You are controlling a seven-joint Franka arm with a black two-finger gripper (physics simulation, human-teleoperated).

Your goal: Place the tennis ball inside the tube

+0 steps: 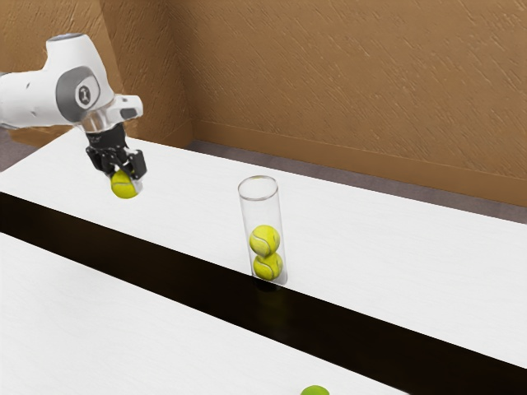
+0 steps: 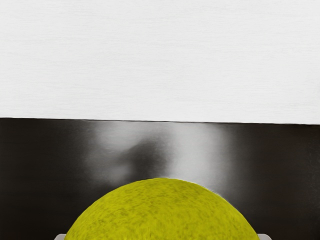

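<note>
A tall, clear cylindrical tube (image 1: 261, 211) blocks low passage over the white tabletop (image 1: 379, 239); its open mouth leaves room above two stacked yellow tennis balls (image 1: 265, 240)

A white table with a faintly grained top (image 1: 395, 239) is crossed by a glossy, near-black band (image 1: 148, 263), with white on both sides. At the band's edge stands a clear, cylindrical tube (image 1: 260, 212), upright and open-topped. A green rounded object (image 1: 314, 391) shows at the exterior view's lower edge, largely cut off.
</note>
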